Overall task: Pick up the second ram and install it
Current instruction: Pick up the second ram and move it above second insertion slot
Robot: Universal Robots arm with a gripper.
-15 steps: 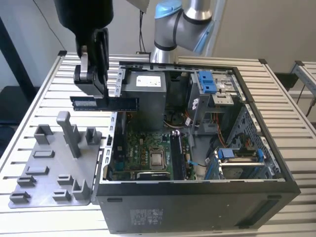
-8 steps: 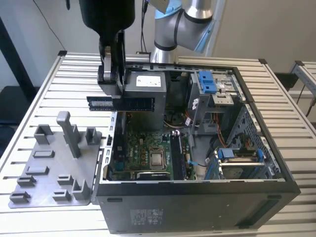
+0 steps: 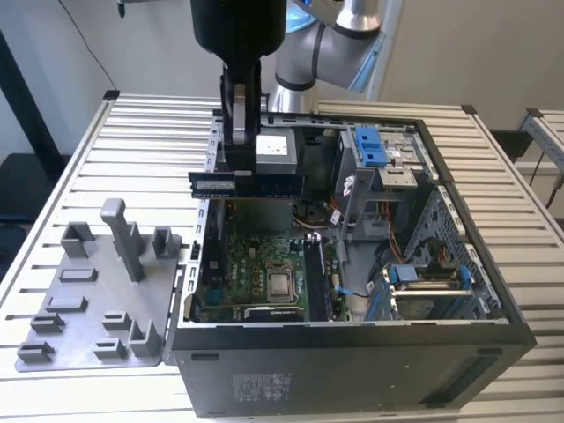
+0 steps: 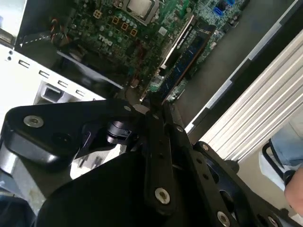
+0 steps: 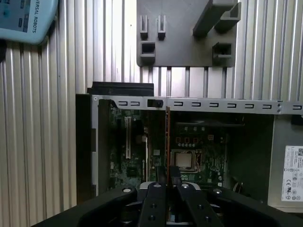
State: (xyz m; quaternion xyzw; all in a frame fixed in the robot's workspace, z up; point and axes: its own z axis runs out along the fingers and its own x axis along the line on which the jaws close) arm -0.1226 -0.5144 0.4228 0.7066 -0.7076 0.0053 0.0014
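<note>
Second ram held over the open case

From the exterior view's left: a grey plastic tray (image 3: 84, 304) lies on the ribbed metal table (image 3: 141, 141). The black hand (image 3: 242, 172) is clamped narrow on the second ram (image 3: 278, 184), a thin dark strip held level with its long axis running across the view. The green motherboard (image 3: 242, 269) and its silver processor (image 3: 282, 284) sit below, slightly rightward.

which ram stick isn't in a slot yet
The held ram, clamped level in the gripper above the case. The other ram stands in its slot beside the processor.
</note>
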